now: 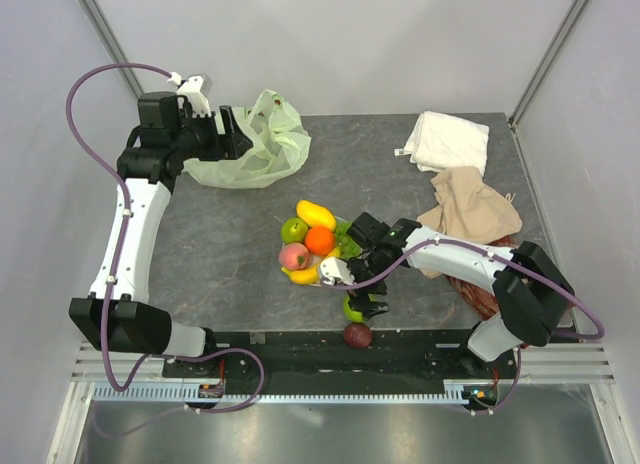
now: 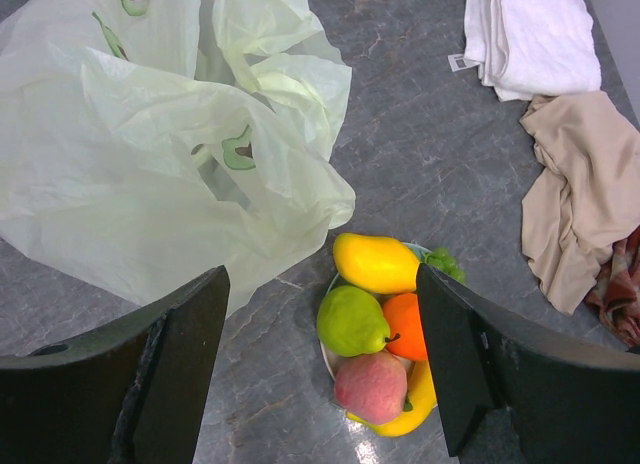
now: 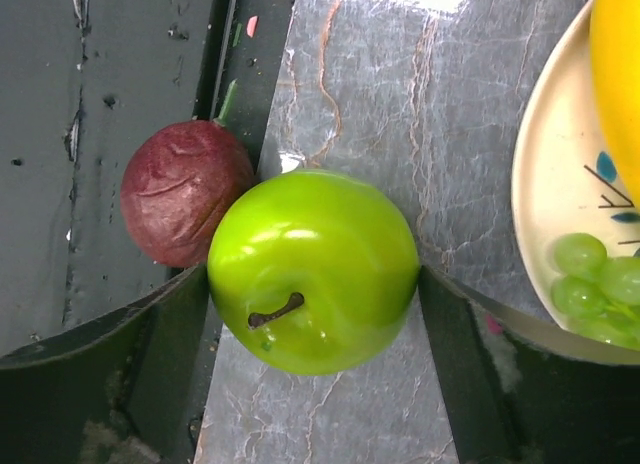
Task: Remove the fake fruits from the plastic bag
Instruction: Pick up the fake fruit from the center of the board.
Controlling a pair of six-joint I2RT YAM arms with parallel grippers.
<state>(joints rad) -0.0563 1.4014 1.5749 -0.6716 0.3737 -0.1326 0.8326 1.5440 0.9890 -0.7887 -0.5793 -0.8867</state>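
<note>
The pale-green plastic bag (image 1: 250, 144) lies crumpled at the back left, and it fills the upper left of the left wrist view (image 2: 150, 154). My left gripper (image 1: 238, 134) is open and empty beside it. A plate (image 3: 545, 184) in the middle holds a yellow mango (image 1: 316, 215), a green pear (image 1: 293, 230), an orange (image 1: 320, 241), a pink peach (image 1: 294, 256), a banana (image 1: 303, 276) and green grapes (image 3: 600, 284). My right gripper (image 1: 365, 306) is open around a green apple (image 3: 312, 269) at the table's front edge. A dark purple fruit (image 3: 185, 189) lies touching that apple, on the black rail.
A white cloth (image 1: 447, 141) lies at the back right, with a beige cloth (image 1: 470, 206) in front of it and a plaid cloth (image 1: 480, 294) under the right arm. The table's front edge drops onto the black base rail (image 1: 300, 344).
</note>
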